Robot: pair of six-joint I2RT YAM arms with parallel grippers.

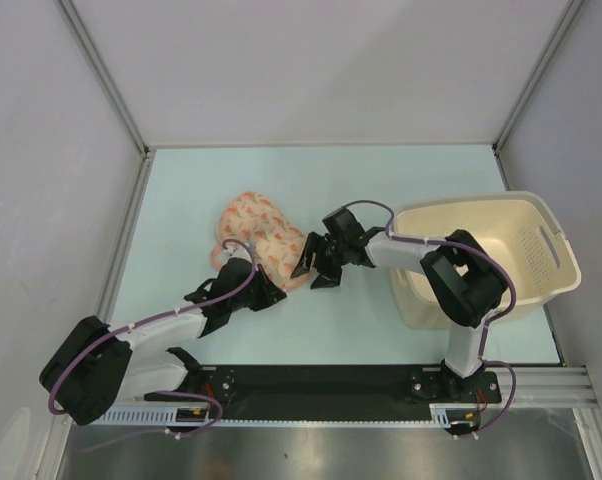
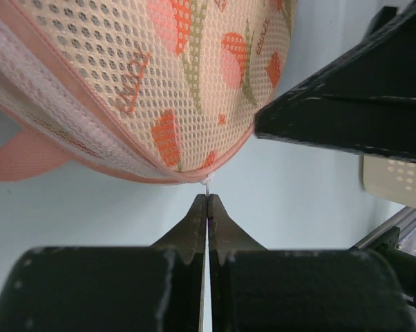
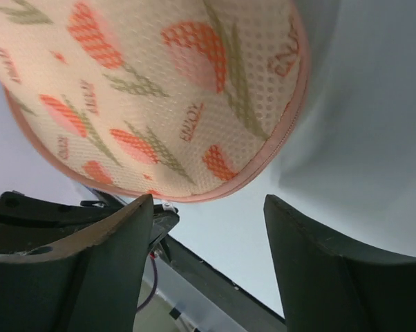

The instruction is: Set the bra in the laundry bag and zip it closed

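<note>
Bag point(image 1: 259, 232) lay on your table point(image 1: 181, 190), left of centre | your left gripper point(image 2: 206, 202) was clenched tight, tips at the bag's seam; whether they nipped anything, you couldn't tell | your right gripper point(image 3: 208, 202) stood released beside the bag's right edge | basket point(image 1: 543, 250) sat far right.

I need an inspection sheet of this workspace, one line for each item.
Surface: pale table, no spills seen.
Job's things: bag left of centre, bulged, and its edge looks closed in the wrist views; bra not seen.
Clutter: basket at right, visible part empty.
Grippers: left claw shut at the bag's rim; right claw open at the bag's other side.
Cables: purple cables along both arms, no snag seen.
Surroundings: white walls; black rail at the near edge.
</note>
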